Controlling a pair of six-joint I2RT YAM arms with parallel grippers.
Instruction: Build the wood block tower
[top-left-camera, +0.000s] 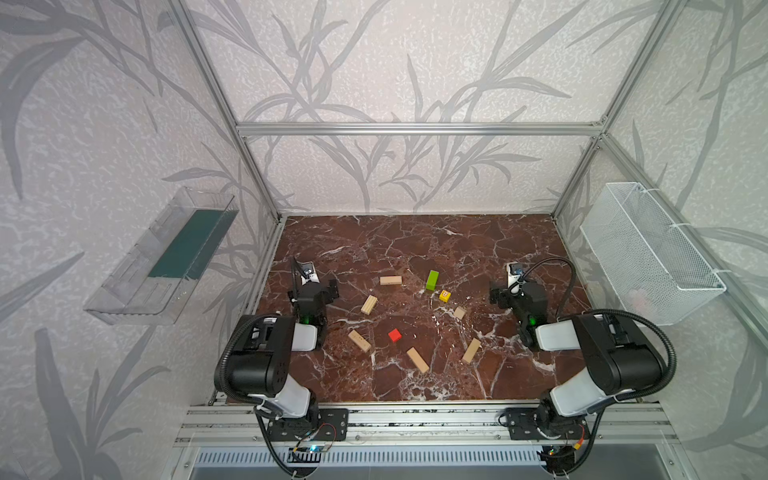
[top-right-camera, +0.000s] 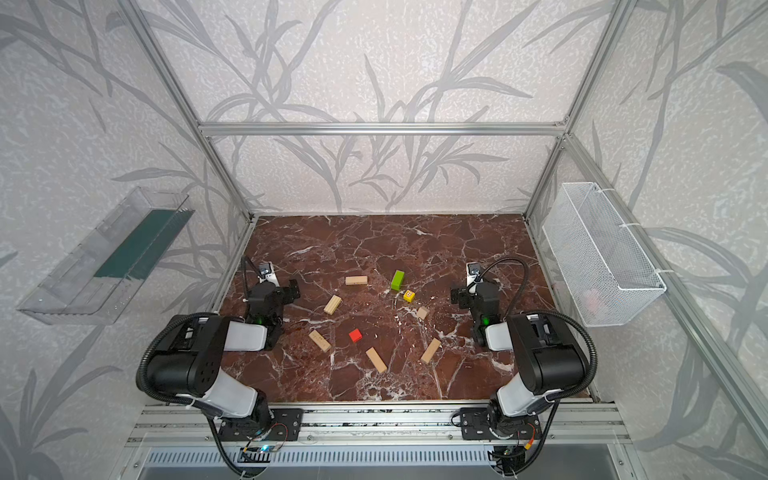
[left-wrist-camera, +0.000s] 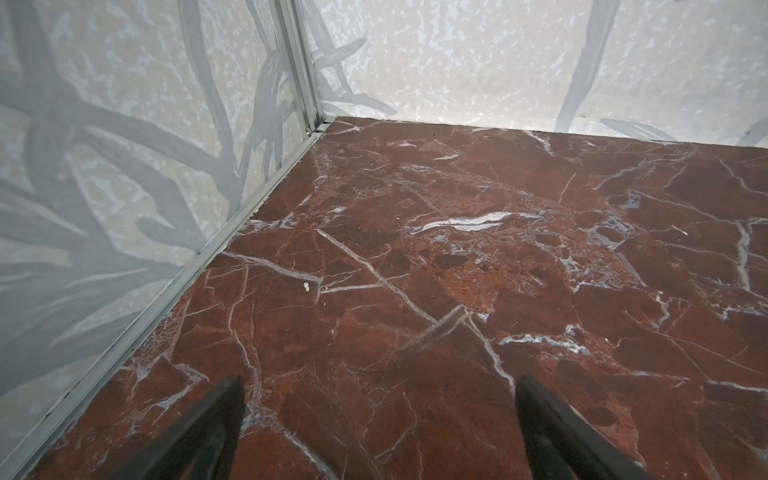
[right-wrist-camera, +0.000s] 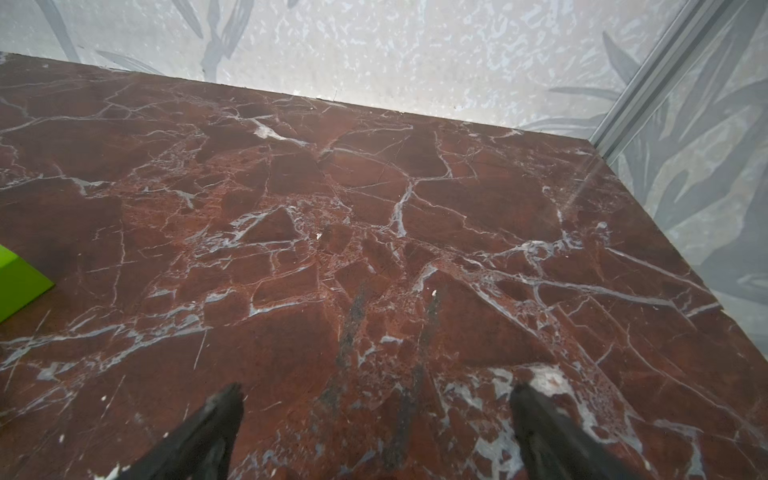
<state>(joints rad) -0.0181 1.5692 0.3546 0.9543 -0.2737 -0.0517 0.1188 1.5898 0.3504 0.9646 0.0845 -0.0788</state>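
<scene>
Wood blocks (top-left-camera: 390, 280) lie scattered; left gripper (left-wrist-camera: 378, 386) and right gripper (right-wrist-camera: 376, 392) gape empty.

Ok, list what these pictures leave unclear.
Lime-green bar: right wrist view, cut off by the picture edge.
Marks on one plank: in a top view, too small to read.
Pinkish thing in the mesh basket: both top views, blurred behind the mesh.
</scene>
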